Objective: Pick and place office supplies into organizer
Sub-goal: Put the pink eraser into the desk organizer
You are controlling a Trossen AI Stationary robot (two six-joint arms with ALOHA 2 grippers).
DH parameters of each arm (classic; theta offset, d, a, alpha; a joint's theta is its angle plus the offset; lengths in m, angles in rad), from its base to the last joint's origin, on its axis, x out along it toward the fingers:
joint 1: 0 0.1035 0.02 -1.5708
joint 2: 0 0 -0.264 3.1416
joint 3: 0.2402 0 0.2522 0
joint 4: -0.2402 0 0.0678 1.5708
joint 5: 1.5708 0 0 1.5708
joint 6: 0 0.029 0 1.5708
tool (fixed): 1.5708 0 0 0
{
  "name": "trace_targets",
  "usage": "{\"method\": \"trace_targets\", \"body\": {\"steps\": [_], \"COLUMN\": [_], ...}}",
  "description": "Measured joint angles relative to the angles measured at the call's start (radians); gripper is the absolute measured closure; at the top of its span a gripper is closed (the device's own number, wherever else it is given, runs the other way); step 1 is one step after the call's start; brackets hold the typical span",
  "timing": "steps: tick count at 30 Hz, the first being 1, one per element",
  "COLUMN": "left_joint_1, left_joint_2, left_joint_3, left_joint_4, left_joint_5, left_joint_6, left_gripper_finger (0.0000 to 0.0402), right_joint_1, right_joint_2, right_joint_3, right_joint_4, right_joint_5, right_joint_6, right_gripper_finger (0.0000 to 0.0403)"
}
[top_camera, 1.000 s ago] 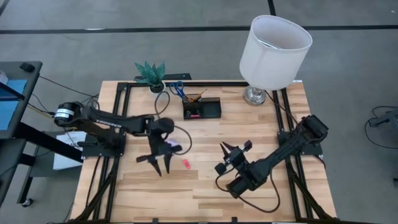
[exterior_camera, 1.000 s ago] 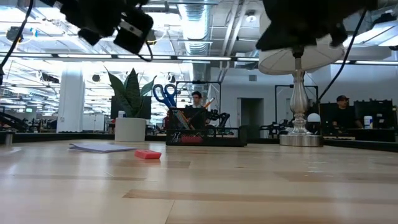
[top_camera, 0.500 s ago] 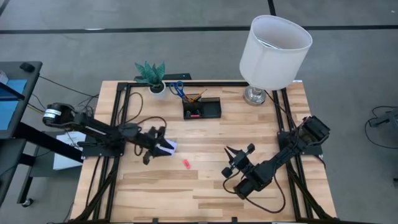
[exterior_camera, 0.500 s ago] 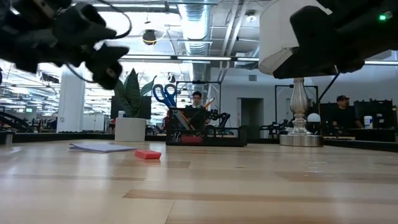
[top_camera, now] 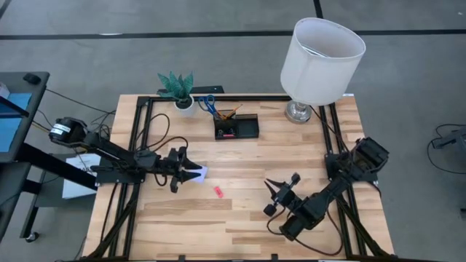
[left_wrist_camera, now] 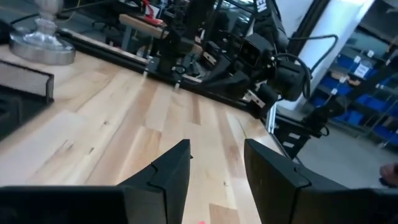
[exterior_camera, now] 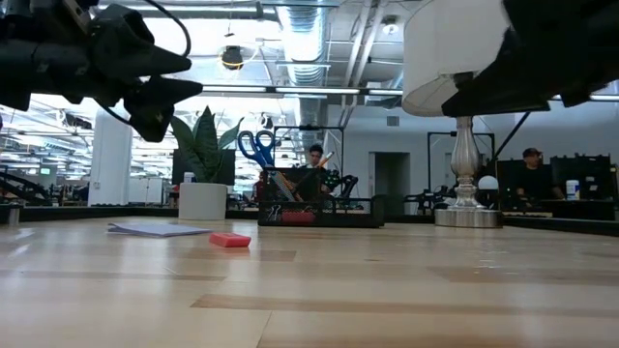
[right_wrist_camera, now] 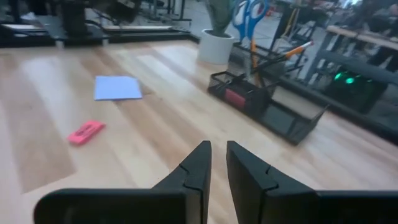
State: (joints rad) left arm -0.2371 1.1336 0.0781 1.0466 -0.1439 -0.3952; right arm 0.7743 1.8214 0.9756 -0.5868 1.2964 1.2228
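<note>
The black organizer [top_camera: 236, 128] stands at the far middle of the table. Blue-handled scissors [top_camera: 207, 102] and orange pens [top_camera: 231, 112] stick up from its cup. A pale lavender note pad [top_camera: 199, 172] lies flat on the wood, with a pink-red piece [top_camera: 218, 191] just nearer. My left gripper [top_camera: 189, 172] hovers level and open above the pad's left edge [exterior_camera: 155, 229], pointing right; nothing is between its fingers [left_wrist_camera: 217, 155]. My right gripper [top_camera: 280, 183] hangs at the near right, slightly open and empty [right_wrist_camera: 216, 149], facing the organizer [right_wrist_camera: 267, 102] and the pink-red piece [right_wrist_camera: 86, 132].
A white-shaded lamp [top_camera: 320, 54] stands at the far right corner and a white pot with a green plant [top_camera: 177, 89] at the far left. Black frame rails run along the table's left, right and far sides. People show in the room behind in the low view.
My left gripper has swung from pointing down to pointing level toward the right, and its arm has drawn back toward the table's left edge and sunk lower. My right gripper has gone toward the near edge and down a little. The note pad and pink-red piece lie as before.
</note>
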Motion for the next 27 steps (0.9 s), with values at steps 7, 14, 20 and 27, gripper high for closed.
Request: {"method": "trace_targets", "body": {"steps": [7,14,20,27], "left_joint_1": [0.000,-0.015,-0.046,-0.048], "left_joint_2": [0.000,0.008,0.084,0.231], "left_joint_3": [0.007,0.137,0.273,0.289], "left_joint_4": [-0.023,-0.450,-0.717,-0.555], "left_joint_5": [-0.019,0.094,0.028,0.134], "left_joint_6": [0.054,0.235,0.435,0.624], "left_gripper_finger": [0.0260,0.0260,0.0260,0.0260], "right_joint_1": [0.053,0.105,0.138,0.156], "right_joint_2": [0.000,0.000,0.000,0.000], "right_joint_3": [0.000,0.000,0.000,0.000], "right_joint_4": [0.073,0.119,0.135,0.131], "right_joint_5": [-0.019,-0.043,-0.042,-0.042], "right_joint_6": [0.000,-0.001,-0.001,-0.005], "right_gripper_finger": [0.0359,0.0359,0.0359,0.0359]}}
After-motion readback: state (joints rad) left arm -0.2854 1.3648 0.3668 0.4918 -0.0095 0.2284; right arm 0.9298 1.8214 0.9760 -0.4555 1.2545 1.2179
